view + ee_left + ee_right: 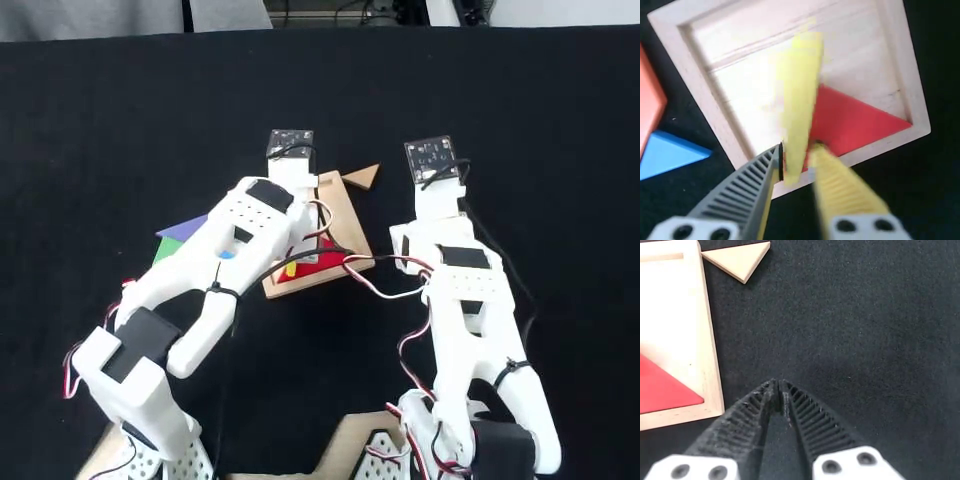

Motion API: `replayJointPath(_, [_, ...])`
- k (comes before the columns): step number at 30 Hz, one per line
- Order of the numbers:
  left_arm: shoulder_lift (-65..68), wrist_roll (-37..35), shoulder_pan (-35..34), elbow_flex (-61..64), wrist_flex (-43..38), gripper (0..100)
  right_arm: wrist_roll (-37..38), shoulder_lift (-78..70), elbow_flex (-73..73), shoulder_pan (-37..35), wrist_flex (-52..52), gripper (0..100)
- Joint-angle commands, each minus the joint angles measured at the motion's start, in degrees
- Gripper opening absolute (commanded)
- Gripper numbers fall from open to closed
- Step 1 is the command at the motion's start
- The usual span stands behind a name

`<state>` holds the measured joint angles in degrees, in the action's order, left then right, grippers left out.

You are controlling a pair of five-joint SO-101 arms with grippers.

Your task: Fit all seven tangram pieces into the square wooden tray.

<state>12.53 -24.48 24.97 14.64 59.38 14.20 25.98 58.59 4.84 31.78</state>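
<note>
Grips yellow piece [800, 90] on edge in left gripper [795, 150], over tray [695, 75] beside red triangle [850, 125]. Advise tilting flat against red triangle before release. Holds right gripper [777, 390] clenched, empty, beside tray.

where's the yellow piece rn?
In the left wrist view the yellow piece is clamped in the left gripper, over the wooden tray and right beside the red triangle lying in it.
</note>
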Motion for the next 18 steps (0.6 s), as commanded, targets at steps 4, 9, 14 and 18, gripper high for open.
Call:
replayJointPath(4, [-2.37, -0.18, -2.86, 0.84, -0.53, 23, -0.18, 1.89, -0.66, 0.62, -0.97, 1.2])
replayJointPath(9, [-2.64, -0.18, -6.46, 0.40, -0.53, 23, -0.18, 1.89, -0.66, 0.53, -0.97, 1.2])
replayJointPath(14, [-2.90, -0.18, -6.37, -0.22, -0.18, 23, -0.18, 1.89, -0.66, 0.53, -0.97, 1.2])
replayJointPath(18, [-2.99, -0.18, -4.09, -0.22, -0.53, 23, -0.18, 1.80, -0.66, 0.53, -0.97, 1.2])
